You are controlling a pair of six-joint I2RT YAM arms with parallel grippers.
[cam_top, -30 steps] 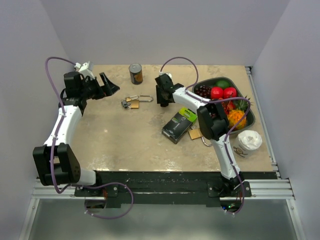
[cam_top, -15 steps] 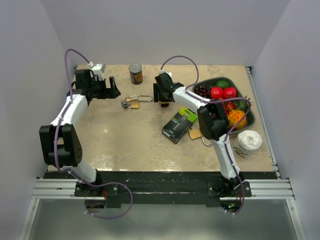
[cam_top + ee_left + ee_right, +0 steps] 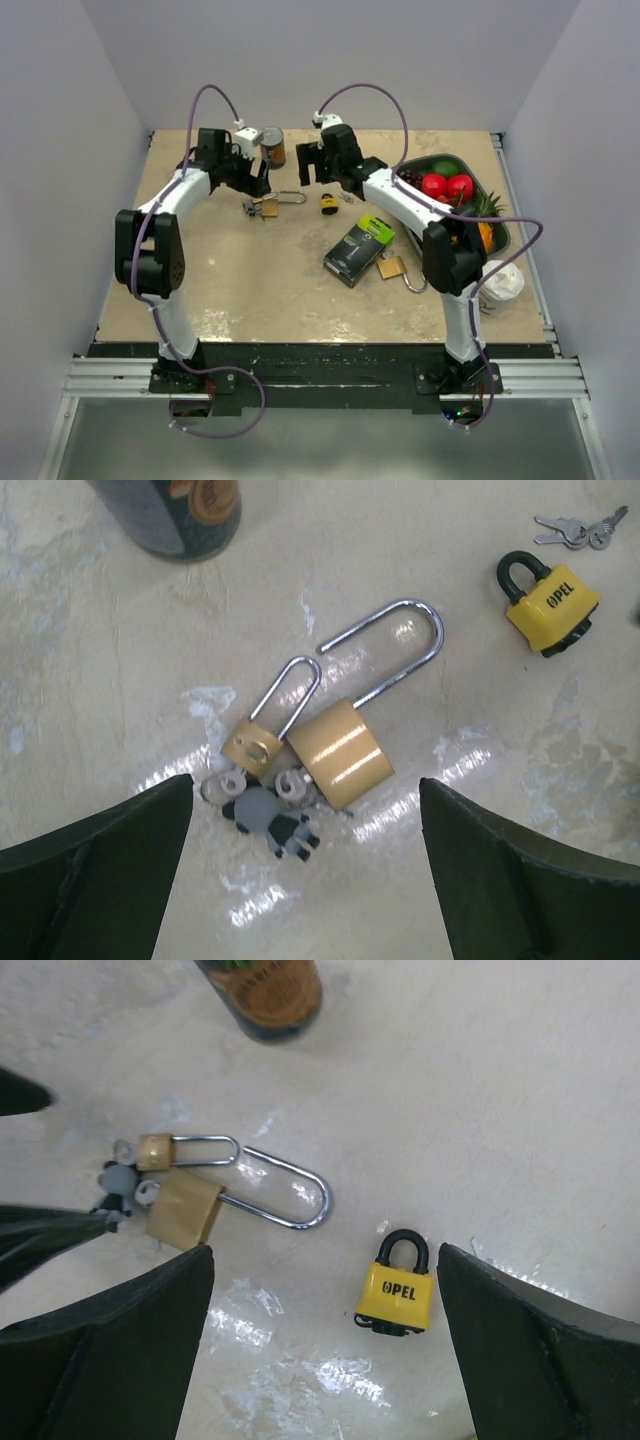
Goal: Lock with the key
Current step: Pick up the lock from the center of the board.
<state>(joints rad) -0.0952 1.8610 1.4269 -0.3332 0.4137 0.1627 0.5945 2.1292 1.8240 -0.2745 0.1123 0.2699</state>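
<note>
A large brass padlock (image 3: 343,756) lies with its long shackle swung open, touching a small brass padlock (image 3: 254,745). A bunch of keys with grey and black heads (image 3: 267,818) lies against both. They also show in the top view (image 3: 267,206) and in the right wrist view (image 3: 186,1210). A shut yellow OPEL padlock (image 3: 400,1292) lies to their right, also in the left wrist view (image 3: 552,606), with two small silver keys (image 3: 576,529) beyond it. My left gripper (image 3: 305,880) is open above the brass padlocks. My right gripper (image 3: 325,1350) is open and empty above the yellow padlock.
A can (image 3: 271,146) stands just behind the padlocks, between the two grippers. A green and black box (image 3: 358,249) and another brass padlock (image 3: 392,267) lie mid-table. A fruit bowl (image 3: 499,236) and a white cup (image 3: 498,280) sit at the right.
My left arm has swung right from the table's left side to above the brass padlocks. My right gripper has pulled back and up, uncovering the yellow padlock.
</note>
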